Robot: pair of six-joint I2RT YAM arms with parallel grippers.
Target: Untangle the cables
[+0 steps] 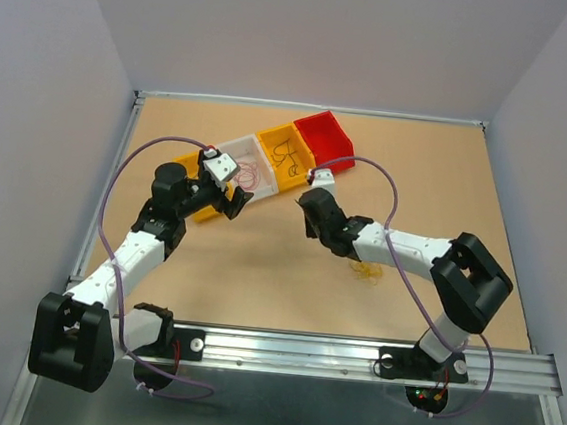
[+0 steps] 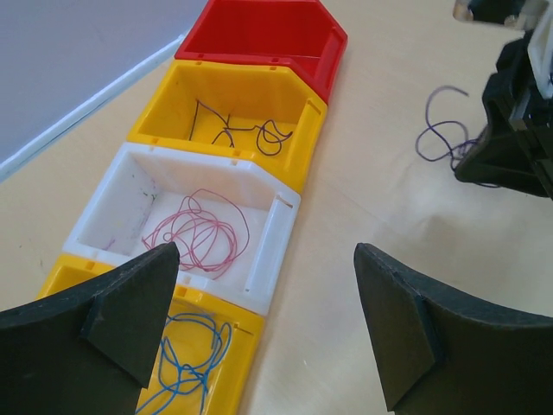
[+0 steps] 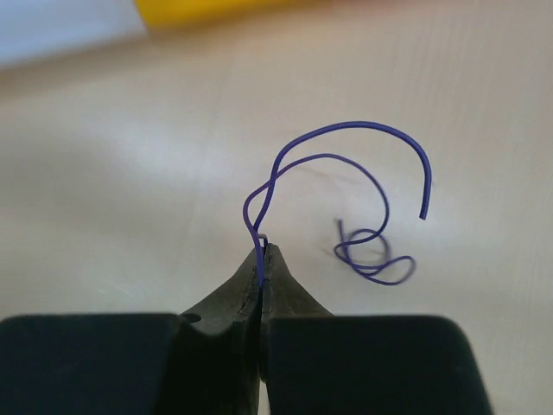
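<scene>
Pale walls close in a tan bench. The right gripper is over the middle of the bench, its fingers pressed together on a thin purple wire. From the pinch the wire runs away from the fingertips and splits into two curls. One arcs over to the right and ends free; the other drops into a small coil low over the bench, and I cannot tell whether that coil touches it. The left gripper is spread wide and holds nothing, above a slanted row of four bins that runs from the left side towards the far edge. The yellow bin nearest it holds a blue wire. The white bin holds a looped pink wire. The next yellow bin holds a dark wire. A red bin ends the row nearest the far edge. A small yellow tangle lies loose on the bench beside the right arm, towards the near edge
</scene>
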